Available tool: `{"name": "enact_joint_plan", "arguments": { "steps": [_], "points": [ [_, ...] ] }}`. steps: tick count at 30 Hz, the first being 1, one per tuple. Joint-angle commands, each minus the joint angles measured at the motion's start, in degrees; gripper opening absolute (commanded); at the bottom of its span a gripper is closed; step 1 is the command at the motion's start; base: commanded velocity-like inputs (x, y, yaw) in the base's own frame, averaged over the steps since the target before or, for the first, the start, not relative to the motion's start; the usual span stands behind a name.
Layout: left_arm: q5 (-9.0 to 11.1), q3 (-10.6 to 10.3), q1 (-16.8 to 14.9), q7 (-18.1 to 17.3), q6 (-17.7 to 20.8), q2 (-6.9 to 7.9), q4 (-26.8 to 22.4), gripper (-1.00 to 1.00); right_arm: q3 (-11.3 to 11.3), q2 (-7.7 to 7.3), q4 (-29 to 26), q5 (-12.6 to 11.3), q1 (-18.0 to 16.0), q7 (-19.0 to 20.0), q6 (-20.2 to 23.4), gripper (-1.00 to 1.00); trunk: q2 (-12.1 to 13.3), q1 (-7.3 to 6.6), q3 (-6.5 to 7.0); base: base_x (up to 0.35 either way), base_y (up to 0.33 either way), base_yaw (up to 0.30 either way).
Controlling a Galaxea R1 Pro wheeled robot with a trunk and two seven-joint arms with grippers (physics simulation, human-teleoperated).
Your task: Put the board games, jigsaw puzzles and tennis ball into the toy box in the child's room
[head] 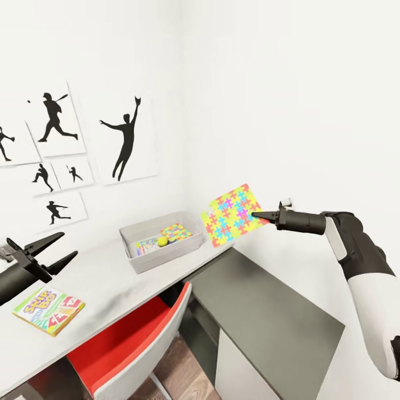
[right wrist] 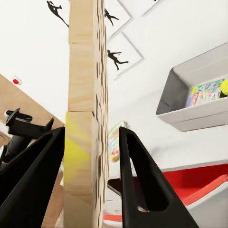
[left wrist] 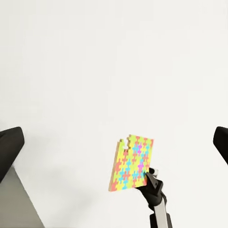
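My right gripper (head: 260, 215) is shut on the edge of a multicolour jigsaw puzzle (head: 233, 215), holding it in the air just right of the toy box (head: 158, 260). In the right wrist view the puzzle (right wrist: 85, 95) stands edge-on between the fingers (right wrist: 142, 180). The grey toy box on the table (head: 111, 278) holds the tennis ball (head: 162, 241), another jigsaw puzzle (head: 176, 231) and a flat printed board game (head: 144, 246). A SKIP-BO board game (head: 49, 309) lies near the table's front left. My left gripper (head: 68, 246) hovers open above it, holding nothing.
A red-seated chair (head: 128, 339) is tucked under the table. A lower dark grey cabinet top (head: 266, 316) lies right of the table, below the held puzzle. Baseball silhouette pictures (head: 125, 139) hang on the white wall behind.
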Motion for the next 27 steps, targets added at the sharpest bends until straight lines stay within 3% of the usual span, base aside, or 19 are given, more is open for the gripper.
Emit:
{"name": "enact_joint_plan", "arguments": {
  "steps": [1, 6, 11, 16, 27],
  "points": [
    [-0.59, 0.13, -0.05, -0.52, 0.19, -0.01, 0.1, 1.0, 0.11, 0.0, 0.01, -0.01, -0.06, 0.18, 0.26, -1.0, -0.13, 0.04, -0.13, 0.0, 0.0, 0.297],
    [-1.69, 0.32, 0.03, 2.66, 0.24, -0.01, 0.03, 1.0, 0.9, -0.04, 0.22, 0.0, -0.06, -0.01, 0.26, -1.0, -0.13, 0.04, -0.13, 0.0, 0.0, 0.298],
    [-2.1, -2.14, -0.43, 3.72, 0.45, 0.01, -0.43, 1.0, 0.89, -0.08, 0.45, -0.06, -0.14, -0.03, 0.26, -1.0, -0.13, 0.04, -0.13, 0.0, 0.0, 0.298],
    [-2.16, -3.24, -0.21, 0.76, 0.41, -0.04, -0.46, 1.0, 0.93, -0.05, 1.11, -0.01, -0.27, -0.06, 0.26, -1.0, -0.13, 0.04, -0.13, 0.0, 0.0, 0.298],
    [-2.44, -2.38, 1.24, 0.03, -0.05, -0.43, 0.26, 1.0, 0.94, 0.0, 1.83, 0.01, -0.36, -0.18, 0.26, -1.0, -0.13, 0.04, -0.13, 0.0, 0.0, 0.298]
  ]
}}
